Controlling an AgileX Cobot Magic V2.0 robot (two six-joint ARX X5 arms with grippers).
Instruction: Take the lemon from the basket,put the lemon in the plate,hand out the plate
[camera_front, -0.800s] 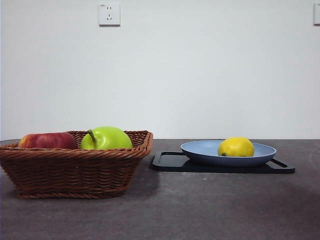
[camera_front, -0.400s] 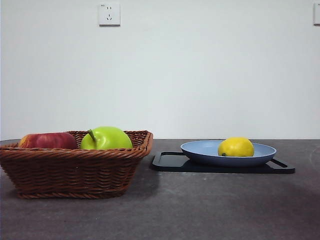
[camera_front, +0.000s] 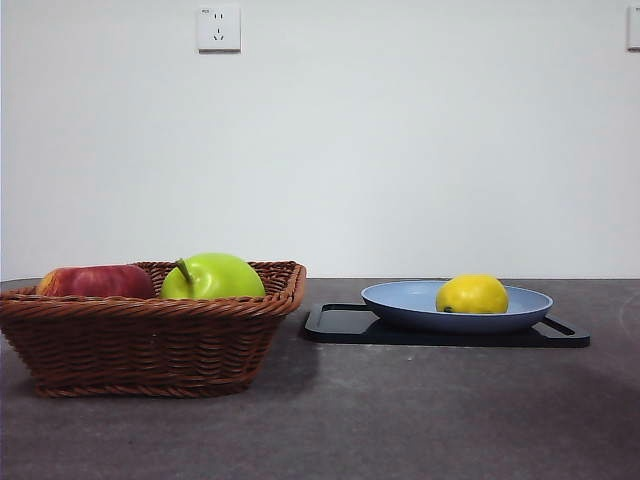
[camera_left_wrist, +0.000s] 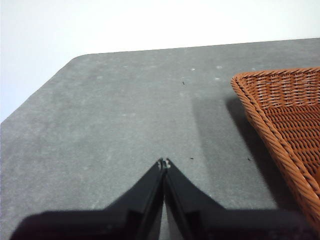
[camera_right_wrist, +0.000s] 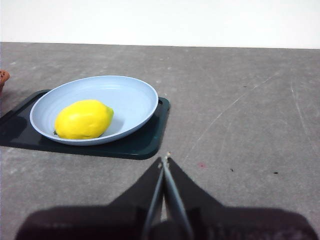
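While you read down this list, note that nothing has shifted across the last second: every item sits where it sat, so the first two steps read as done and only the hand-out remains.

Front view.
- Brown woven wicker basket (camera_front: 150, 330), rectangular, braided rim: on the grey table (camera_front: 400, 420), holding a red apple (camera_front: 95, 281) and a larger green apple with a stem (camera_front: 213, 276).
- Flat black rectangular tray (camera_front: 345, 325): just beside the basket, apart from it.
- Wide shallow light-blue round plate (camera_front: 400, 300): resting on the tray.
- Small bright yellow oval lemon (camera_front: 472, 294): lying in the plate, toward the side away from the basket.
- White wall socket (camera_front: 218, 28): on the wall above the basket.
- Arms: neither appears; you will find no dark tip at either top corner.

Left wrist view.
- Left gripper (camera_left_wrist: 164, 162): jaws pressed together to a point, empty, held low over bare table. A corner of the basket (camera_left_wrist: 285, 115) lies off to one side, well apart.

Right wrist view.
- Right gripper (camera_right_wrist: 165, 161): jaws closed tip to tip, carrying nothing, poised above the table near the tray's corner (camera_right_wrist: 150, 145). The plate (camera_right_wrist: 130, 95) and lemon (camera_right_wrist: 82, 119) lie ahead of it; you would judge this arm the better placed to take the plate's rim, and its jaws must part first.
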